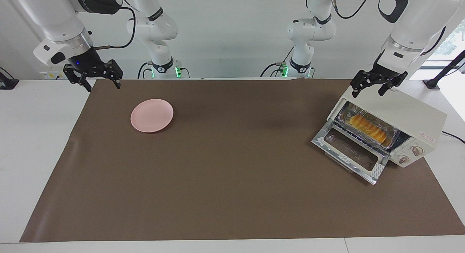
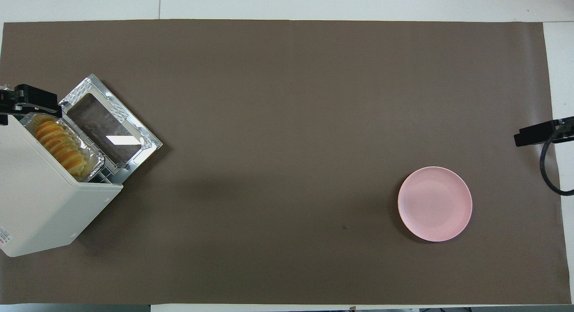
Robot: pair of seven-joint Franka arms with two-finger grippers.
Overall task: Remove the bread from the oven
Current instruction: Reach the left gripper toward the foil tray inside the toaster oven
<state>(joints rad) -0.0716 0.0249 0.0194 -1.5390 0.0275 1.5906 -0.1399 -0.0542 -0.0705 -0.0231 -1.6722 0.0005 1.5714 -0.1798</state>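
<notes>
The cream-white oven stands at the left arm's end of the table with its glass drop door open and lying flat. Inside it, the yellow-orange ridged bread lies in a crinkled foil tray on the rack. The bread and the oven also show in the overhead view. My left gripper hangs open and empty in the air over the oven's top edge, above the opening; part of it shows in the overhead view. My right gripper is open and empty, waiting at the right arm's end.
A round pink plate lies on the brown mat toward the right arm's end; it also shows in the overhead view. The oven's knobs face away from the robots. A cable hangs by the right gripper.
</notes>
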